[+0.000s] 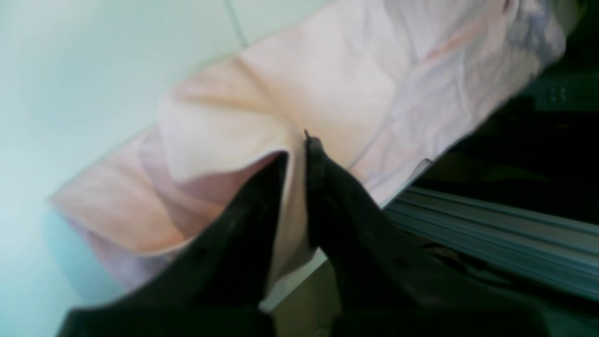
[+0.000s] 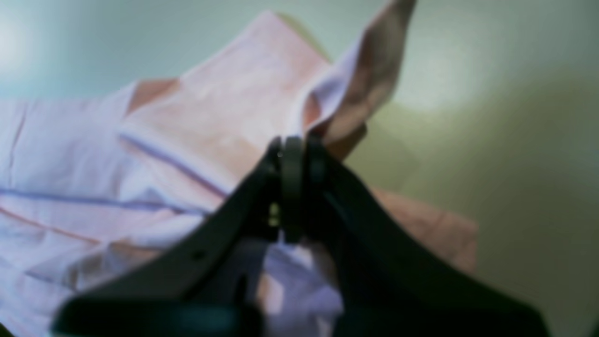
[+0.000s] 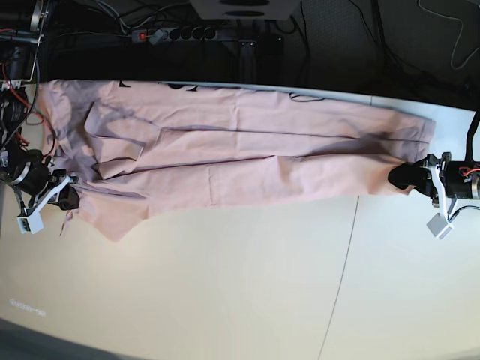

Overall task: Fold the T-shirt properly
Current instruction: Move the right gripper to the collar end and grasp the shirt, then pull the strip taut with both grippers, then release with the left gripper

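Left gripper [image 1: 296, 154] seen clamped on T-shirt [image 3: 240, 150] edge, cloth pinched between jaws; right gripper [image 2: 294, 161] likewise clamped on opposite end. Shirt stretched lengthwise across table [image 3: 225, 285] far side, presumably held taut so fold lies flat.

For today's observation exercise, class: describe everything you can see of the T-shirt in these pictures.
The T-shirt is pale pink, soft and cotton-like, creased, folded lengthwise into a long band across the table's far side. Black lettering peeks out along its far edge. One loose corner hangs toward the near side at the base view's left. The right tool is shut on cloth at that end; the left tool is shut on the edge at the other end.
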### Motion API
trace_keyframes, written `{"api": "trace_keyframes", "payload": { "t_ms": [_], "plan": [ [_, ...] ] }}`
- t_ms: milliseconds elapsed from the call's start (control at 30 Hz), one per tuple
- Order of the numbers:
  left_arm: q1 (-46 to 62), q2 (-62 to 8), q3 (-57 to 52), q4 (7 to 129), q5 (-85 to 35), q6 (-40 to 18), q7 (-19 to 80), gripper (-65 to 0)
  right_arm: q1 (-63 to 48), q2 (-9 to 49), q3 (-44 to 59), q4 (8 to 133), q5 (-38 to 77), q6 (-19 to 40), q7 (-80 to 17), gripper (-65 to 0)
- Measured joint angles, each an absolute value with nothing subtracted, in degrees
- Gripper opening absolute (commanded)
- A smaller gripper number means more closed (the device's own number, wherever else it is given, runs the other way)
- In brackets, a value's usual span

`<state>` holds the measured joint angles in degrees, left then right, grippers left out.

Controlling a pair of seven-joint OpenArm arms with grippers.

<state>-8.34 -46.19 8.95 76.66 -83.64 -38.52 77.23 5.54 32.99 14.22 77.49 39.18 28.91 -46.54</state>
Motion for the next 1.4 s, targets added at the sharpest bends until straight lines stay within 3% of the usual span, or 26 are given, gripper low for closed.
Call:
{"api": "trace_keyframes", "payload": {
  "t_ms": [633, 1100, 1133, 1233, 1267, 1300, 1400],
  "plan": [
    [-5.9, -47.0, 9.0, 79.5, -81.8, -38.5, 75.0, -65.0, -15.6, 34.4, 27.0, 98.5, 40.9, 28.9, -47.6, -65.0],
    [-5.9, -47.3, 9.0, 79.5, -78.3, -38.5, 72.8, -65.0, -21.0, 32.1, 30.3, 99.0, 42.0, 28.9, -47.6, -65.0],
    [-5.9, -47.3, 9.0, 79.5, -77.3, -38.5, 72.2, -61.2, -21.0, 31.9, 30.3, 99.0, 42.0, 28.9, -47.6, -65.0],
    [-5.9, -47.3, 9.0, 79.5, -77.0, -38.5, 72.1, -42.1, -21.0, 31.6, 30.3, 99.0, 40.8, 28.9, -47.6, -37.6],
    [-5.9, -47.3, 9.0, 79.5, -77.0, -38.5, 72.1, -37.6, -21.0, 31.6, 30.3, 99.0, 40.4, 28.9, -47.2, -32.0],
    [-5.9, -47.4, 9.0, 79.5, -77.0, -38.5, 72.1, -34.7, -21.0, 31.4, 30.3, 99.0, 40.3, 28.9, -46.5, -29.8],
    [-5.9, -47.4, 9.0, 79.5, -76.9, -38.5, 71.9, -34.0, -20.9, 30.7, 30.3, 99.0, 40.2, 28.9, -45.8, -29.8]
  ]
}}
